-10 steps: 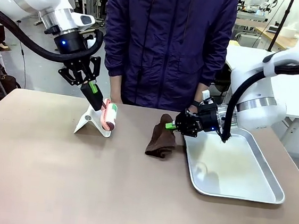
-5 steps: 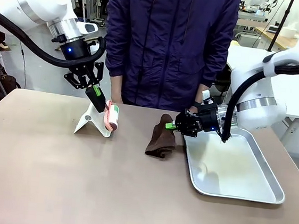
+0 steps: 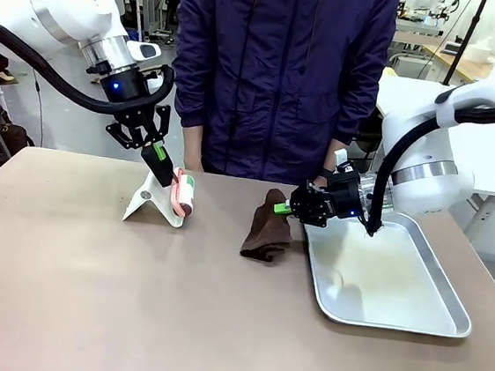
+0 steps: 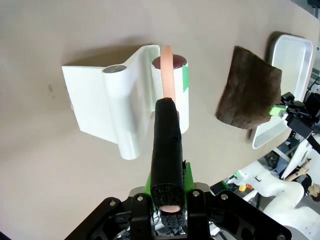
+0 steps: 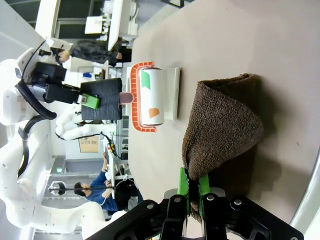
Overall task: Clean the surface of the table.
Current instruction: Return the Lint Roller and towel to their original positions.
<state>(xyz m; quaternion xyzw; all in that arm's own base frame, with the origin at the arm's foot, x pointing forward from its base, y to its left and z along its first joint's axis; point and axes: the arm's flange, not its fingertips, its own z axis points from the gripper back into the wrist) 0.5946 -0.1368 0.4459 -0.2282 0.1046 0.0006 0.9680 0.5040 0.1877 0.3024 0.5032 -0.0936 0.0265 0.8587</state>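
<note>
Stretching widest across the foreground, the smooth brownish-taupe desk point(image 3: 171, 319) is lying bare in front, with everything gathered toward its far half. On the right, the shallow silver metal tray point(image 3: 448, 300) is resting flat. Just beside its left edge, the right hand point(image 3: 294, 210) is pinching the top of a dark brown folded cloth point(image 3: 266, 232), whose lower part is draping onto the desk. Farther left, the left hand point(image 3: 162, 170) is clamping the black handle of a white lint roller point(image 3: 182, 194), which is beside its white plastic stand point(image 3: 147, 201). A person in a dark purple jacket point(image 3: 281, 74) is standing at the far edge. The cloth is held only by a corner, so a wipe could bunch it or drag it under the tray; lifting the roller askew could tip its light stand.
</note>
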